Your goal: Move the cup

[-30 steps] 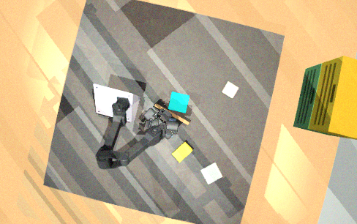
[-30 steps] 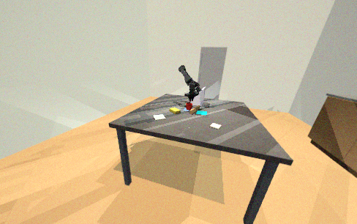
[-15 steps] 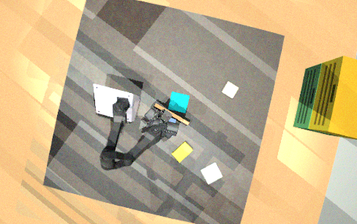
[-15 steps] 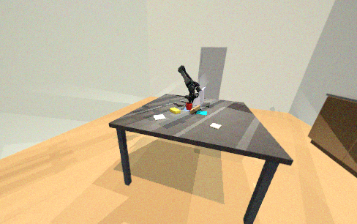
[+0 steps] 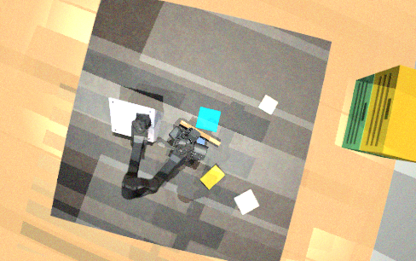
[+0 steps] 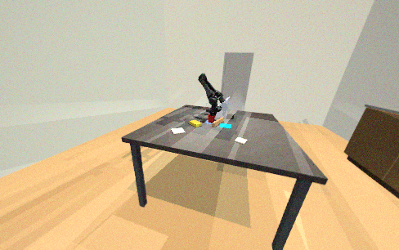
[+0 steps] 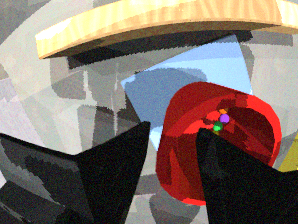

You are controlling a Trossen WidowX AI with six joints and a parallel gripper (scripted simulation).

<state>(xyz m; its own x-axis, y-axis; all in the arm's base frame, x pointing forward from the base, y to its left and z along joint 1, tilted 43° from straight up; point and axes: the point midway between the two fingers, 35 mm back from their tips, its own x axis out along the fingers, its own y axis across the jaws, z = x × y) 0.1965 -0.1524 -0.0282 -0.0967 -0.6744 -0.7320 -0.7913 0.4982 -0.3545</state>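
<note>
The red cup (image 6: pixel 211 118) (image 7: pixel 175 145) stands at the blue pad (image 7: pixel 215 60), over its lower right part in the wrist view; whether it is slightly tilted I cannot tell. Several small marbles (image 7: pixel 224 119) lie inside it. My gripper (image 7: pixel 173 131) is partly open, with nothing clamped. Its right finger overlaps the cup's mouth and left wall in the wrist view, and its left finger is left of the cup; whether either touches it I cannot tell. The arm hides the cup in the top view. The cyan pad (image 5: pixel 208 119) (image 6: pixel 226 126) lies beyond the wooden bar.
A curved wooden bar (image 5: pixel 209 136) (image 6: pixel 217 122) (image 7: pixel 150 21) stands between the two pads. A yellow block (image 5: pixel 212 176) (image 6: pixel 195 123) lies near the cup. Two white squares (image 5: pixel 268 104) (image 5: pixel 246 201) lie farther out on the table.
</note>
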